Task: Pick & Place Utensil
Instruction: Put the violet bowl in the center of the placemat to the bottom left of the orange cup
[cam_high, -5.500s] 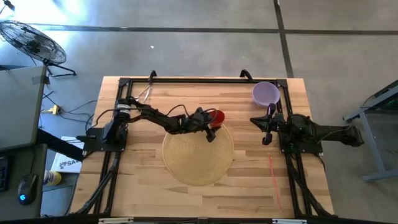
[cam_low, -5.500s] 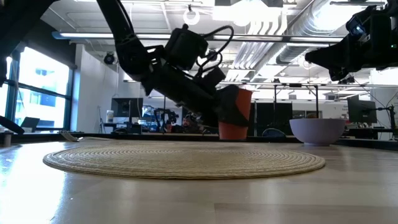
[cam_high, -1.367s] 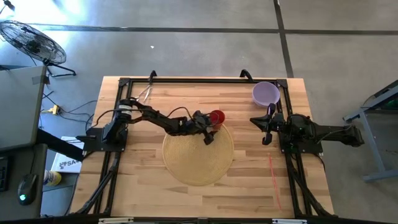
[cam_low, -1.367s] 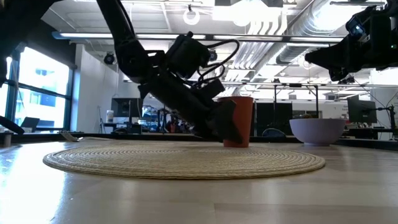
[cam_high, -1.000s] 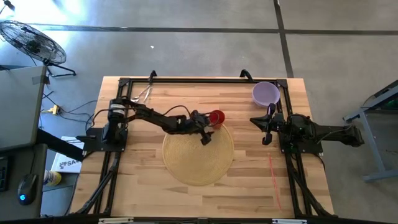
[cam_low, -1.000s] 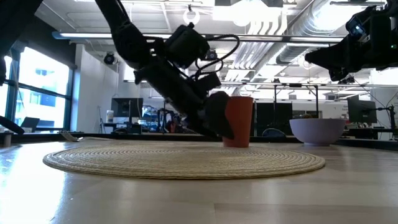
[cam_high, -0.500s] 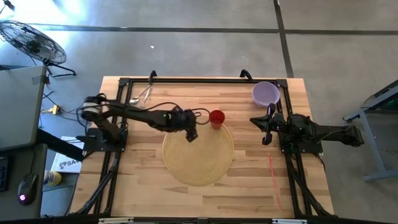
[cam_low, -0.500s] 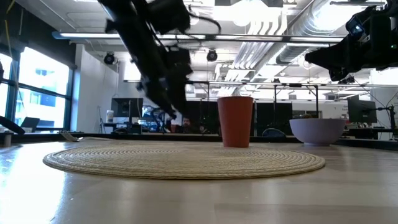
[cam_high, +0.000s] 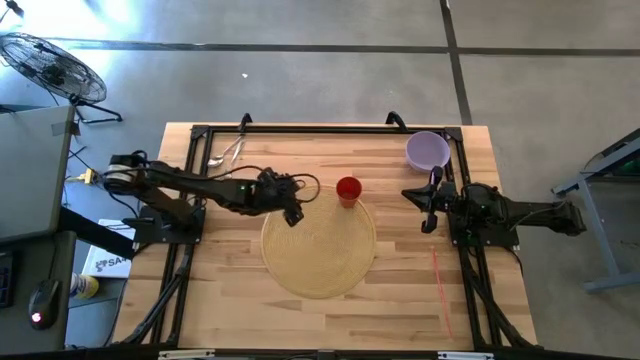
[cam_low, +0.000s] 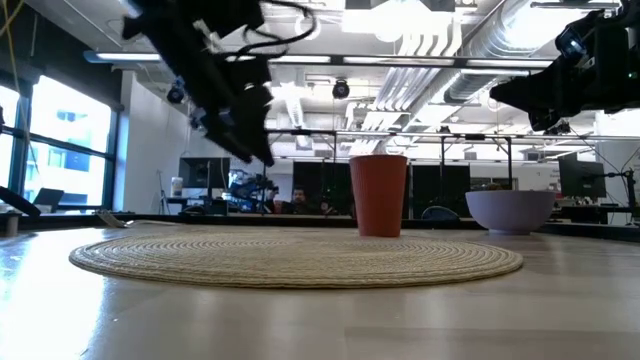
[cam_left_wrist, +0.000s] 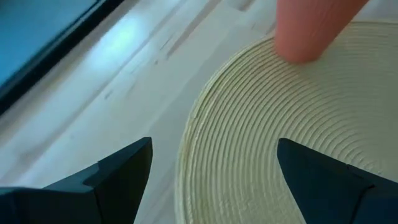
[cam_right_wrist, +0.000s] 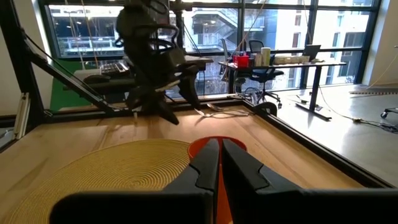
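A red cup (cam_high: 348, 190) stands upright with its base on the far edge of a round woven mat (cam_high: 318, 245); the low view shows the cup (cam_low: 379, 195) free of both arms. Metal utensils (cam_high: 228, 150) lie on the table near its far left corner. My left gripper (cam_high: 292, 213) hangs open above the mat's left edge, left of the cup; its wrist view shows the gripper (cam_left_wrist: 214, 171) over the mat (cam_left_wrist: 280, 130) with the cup (cam_left_wrist: 311, 25) ahead. My right gripper (cam_high: 428, 205) waits shut at the table's right side, its fingers (cam_right_wrist: 214, 168) pointing toward the cup.
A purple bowl (cam_high: 428, 150) sits on the table near the far right corner, seen also as the bowl (cam_low: 510, 210) in the low view. A black frame (cam_high: 320, 128) runs along the table's far and side edges. Bare wood lies near the mat's near side.
My left gripper has drawn back from the red cup toward the table's left edge and risen, coming well clear of it. The cup has been set down upright on the mat's far edge. The right arm has kept still.
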